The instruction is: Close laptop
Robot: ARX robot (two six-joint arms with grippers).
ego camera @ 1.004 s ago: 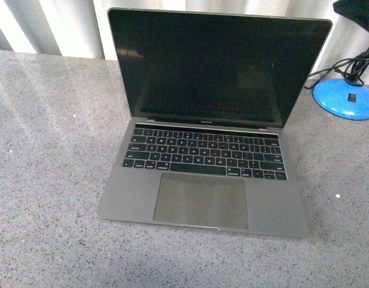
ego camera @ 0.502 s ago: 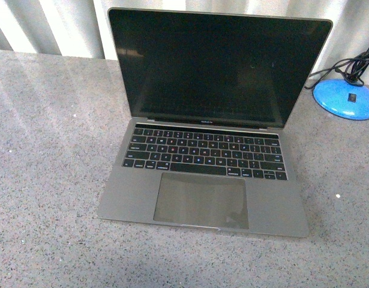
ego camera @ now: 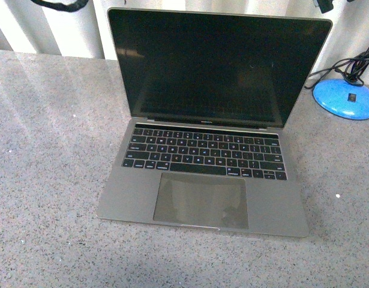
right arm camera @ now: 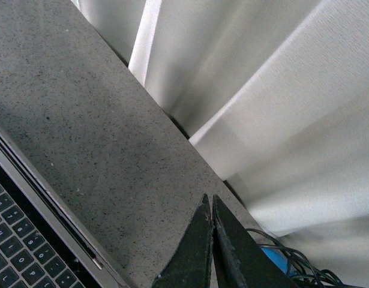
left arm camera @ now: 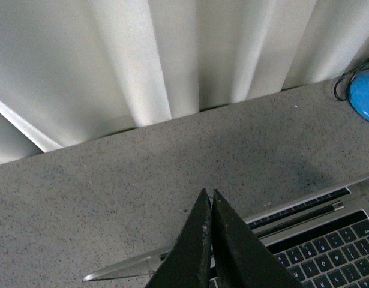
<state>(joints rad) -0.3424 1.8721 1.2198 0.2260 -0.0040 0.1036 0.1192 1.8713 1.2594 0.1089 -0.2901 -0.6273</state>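
Observation:
The grey laptop (ego camera: 208, 180) stands open in the middle of the speckled counter, its dark screen (ego camera: 214, 66) upright and tilted slightly back. My left gripper (left arm camera: 210, 193) is shut and empty, hovering above the keyboard's rear corner (left arm camera: 328, 252) near the thin edge of the lid (left arm camera: 121, 269). My right gripper (right arm camera: 209, 199) is also shut and empty, above the counter beside the laptop's other rear corner (right arm camera: 28, 234). Small dark parts of the arms (ego camera: 324, 6) poke in at the top of the front view.
A blue round lamp base (ego camera: 346, 98) with black cables (ego camera: 346, 66) sits at the back right of the counter (ego camera: 46, 180). White curtain folds (left arm camera: 172, 54) hang behind the counter's far edge.
The laptop has not moved and its lid stays open. Dark arm parts now show at the top left and top right of the front view, where half a second ago there were none.

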